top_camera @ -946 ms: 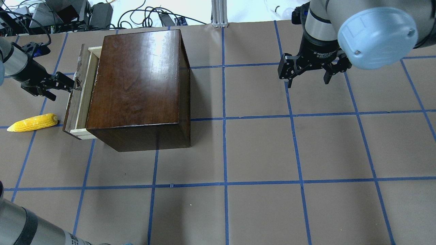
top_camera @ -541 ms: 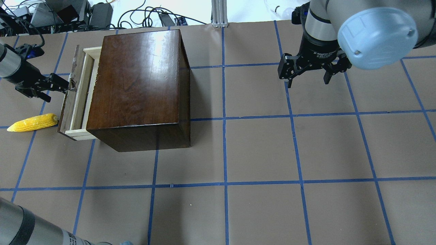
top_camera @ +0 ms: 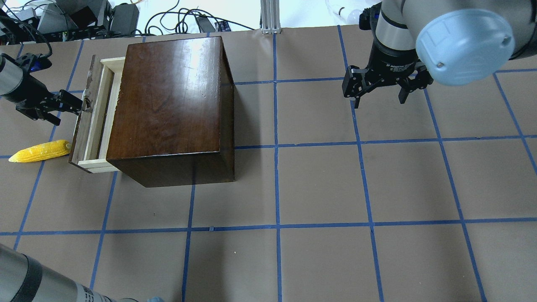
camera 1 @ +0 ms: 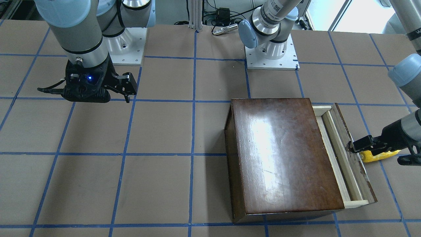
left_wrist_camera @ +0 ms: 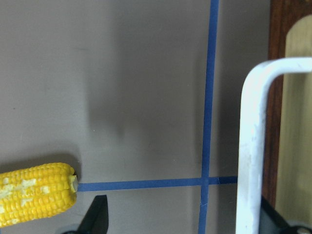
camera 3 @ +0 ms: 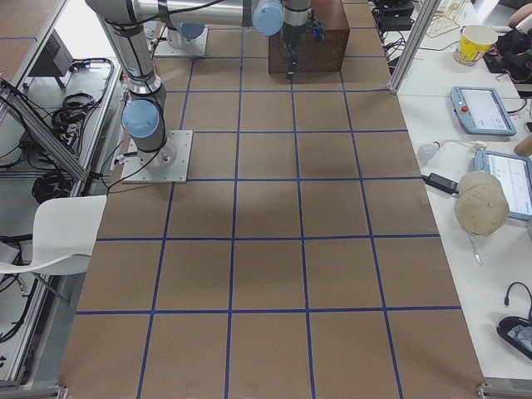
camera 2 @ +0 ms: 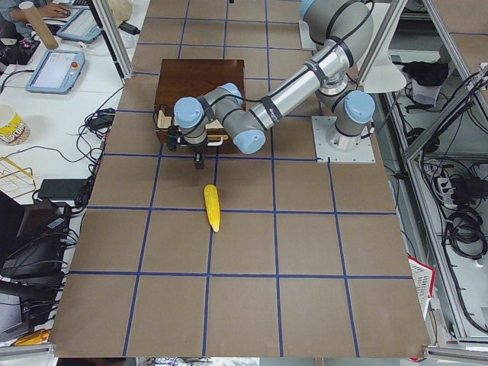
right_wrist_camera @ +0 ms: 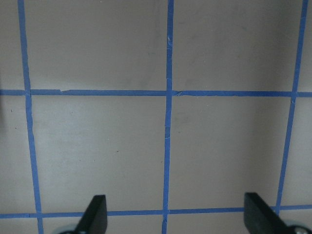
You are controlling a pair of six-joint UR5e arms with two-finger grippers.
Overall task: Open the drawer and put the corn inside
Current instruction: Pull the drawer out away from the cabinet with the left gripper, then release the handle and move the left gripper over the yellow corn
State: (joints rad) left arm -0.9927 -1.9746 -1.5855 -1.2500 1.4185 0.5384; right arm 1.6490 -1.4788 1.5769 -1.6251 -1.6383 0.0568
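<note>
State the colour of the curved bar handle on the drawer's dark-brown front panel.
White; the curved bar handle shows best in the left wrist-mounted view.

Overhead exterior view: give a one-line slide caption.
Left gripper at the handle of the partly open drawer; corn lies on the table alongside.

Glossy dark-brown wooden box (top_camera: 168,105): reddish grain, white glare streak on top. Shallow pale unfinished-wood drawer (top_camera: 97,126): cream sides, dark-brown front panel with pale chipped patches. Bent white bar handle (left_wrist_camera: 251,146): greyish scuffs. Small tapered yellow corn cob (top_camera: 40,151): bright yellow kernel rows, few paler kernels. Grey-brown desk (top_camera: 319,184): blue tape grid.
</note>
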